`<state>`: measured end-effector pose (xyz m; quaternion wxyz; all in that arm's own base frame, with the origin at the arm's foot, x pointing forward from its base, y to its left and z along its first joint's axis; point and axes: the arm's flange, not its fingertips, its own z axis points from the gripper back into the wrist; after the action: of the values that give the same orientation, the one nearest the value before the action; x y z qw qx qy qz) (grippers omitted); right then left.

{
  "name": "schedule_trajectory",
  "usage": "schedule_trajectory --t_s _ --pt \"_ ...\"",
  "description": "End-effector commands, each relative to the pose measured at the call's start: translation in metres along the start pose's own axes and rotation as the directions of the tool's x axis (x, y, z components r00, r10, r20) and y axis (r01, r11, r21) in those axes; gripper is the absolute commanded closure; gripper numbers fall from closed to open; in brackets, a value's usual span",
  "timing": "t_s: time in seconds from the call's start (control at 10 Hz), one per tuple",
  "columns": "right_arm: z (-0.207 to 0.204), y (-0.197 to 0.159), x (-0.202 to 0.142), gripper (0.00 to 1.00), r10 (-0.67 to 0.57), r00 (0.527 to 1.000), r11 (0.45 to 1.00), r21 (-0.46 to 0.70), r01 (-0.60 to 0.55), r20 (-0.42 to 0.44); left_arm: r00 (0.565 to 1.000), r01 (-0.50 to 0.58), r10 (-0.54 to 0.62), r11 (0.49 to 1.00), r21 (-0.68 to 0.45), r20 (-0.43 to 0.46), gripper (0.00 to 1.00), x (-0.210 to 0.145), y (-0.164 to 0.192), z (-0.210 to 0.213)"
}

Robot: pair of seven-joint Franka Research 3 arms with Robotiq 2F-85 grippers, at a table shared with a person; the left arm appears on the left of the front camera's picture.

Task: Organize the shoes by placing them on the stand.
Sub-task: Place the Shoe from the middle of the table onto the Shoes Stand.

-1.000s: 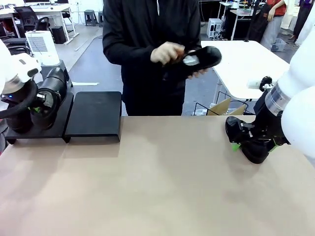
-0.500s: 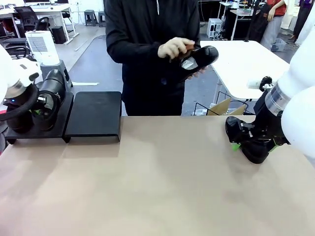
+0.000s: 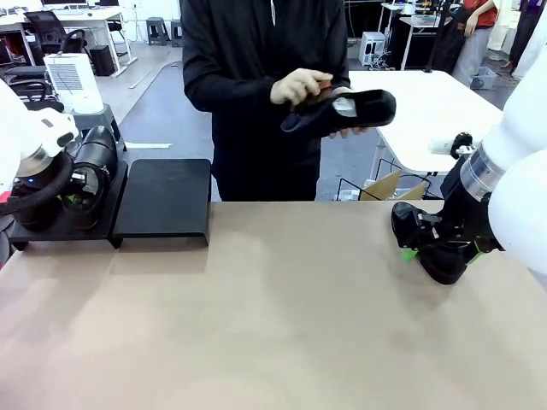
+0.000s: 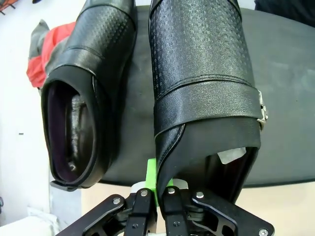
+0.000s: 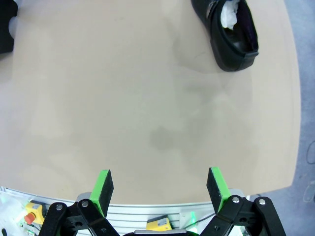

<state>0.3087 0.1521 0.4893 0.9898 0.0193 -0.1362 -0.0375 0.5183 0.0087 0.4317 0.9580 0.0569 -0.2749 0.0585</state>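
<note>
Two glossy black shoes stand side by side on the left panel of the black stand (image 3: 167,201) (image 4: 285,98). My left gripper (image 3: 73,195) (image 4: 157,189) is shut on the heel collar of the strapped shoe (image 3: 96,154) (image 4: 206,83), which rests on the stand. The other shoe (image 4: 83,113) lies just beside it. Across the table a person holds a third shoe (image 3: 363,109) level in the air, one hand (image 3: 299,85) on top of it. Another shoe (image 5: 229,32) lies on the tan table ahead of my right gripper (image 3: 414,252) (image 5: 160,189), which stands open with nothing in it.
The stand's right panel is bare. A red and grey cloth (image 4: 44,54) lies past the stand's edge. A white air purifier (image 3: 73,81) is behind the stand, and a white table (image 3: 427,107) and a cardboard box (image 3: 385,184) lie beyond the far edge.
The person has turned the held shoe to lie level and moved it a little to the right. My left gripper with its shoe has shifted slightly on the stand. The right arm has not moved.
</note>
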Motion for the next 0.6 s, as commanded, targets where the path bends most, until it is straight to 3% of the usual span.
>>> schedule_trajectory --t_s 0.0,0.3,0.5 --pt "0.0005 0.0003 0.0006 0.0 0.002 1.0 1.0 0.012 -0.002 -0.002 0.998 -0.025 0.024 0.999 0.02 0.05 1.0 0.004 -0.0035 -0.003" --pt "0.0005 0.0003 0.0006 0.0 0.002 1.0 1.0 0.012 -0.002 -0.002 0.999 -0.034 0.033 0.999 0.024 0.031 0.97 0.0013 -0.0031 -0.01" --pt "0.0005 0.0003 0.0006 0.0 0.002 1.0 1.0 0.012 -0.002 -0.002 0.999 -0.036 0.035 0.999 0.026 0.038 0.64 0.0021 -0.0016 -0.0093"
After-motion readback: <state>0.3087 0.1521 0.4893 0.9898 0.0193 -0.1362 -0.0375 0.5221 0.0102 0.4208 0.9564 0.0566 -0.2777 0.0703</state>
